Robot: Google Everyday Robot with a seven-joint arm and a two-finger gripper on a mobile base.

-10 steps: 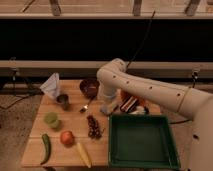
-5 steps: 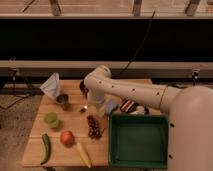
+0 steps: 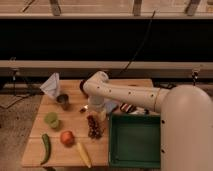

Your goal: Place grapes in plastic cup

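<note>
Single view here: high up, close beside the robot's body [image 3: 187, 130], looking down and forward across the bench [image 3: 62, 156]. The gripper [image 3: 93, 109] hangs mid-frame, over the bench's middle.

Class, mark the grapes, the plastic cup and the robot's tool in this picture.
grapes [image 3: 93, 126], camera view, middle of the bunch.
plastic cup [image 3: 52, 121], camera view, its green wall.
tool [image 3: 91, 109], camera view, its lower end, just above the grapes.

Wooden table [image 3: 72, 119] carries grapes [image 3: 93, 128], plastic cup [image 3: 52, 119], orange fruit [image 3: 67, 137]; hand [image 3: 93, 107] just above grapes.
</note>
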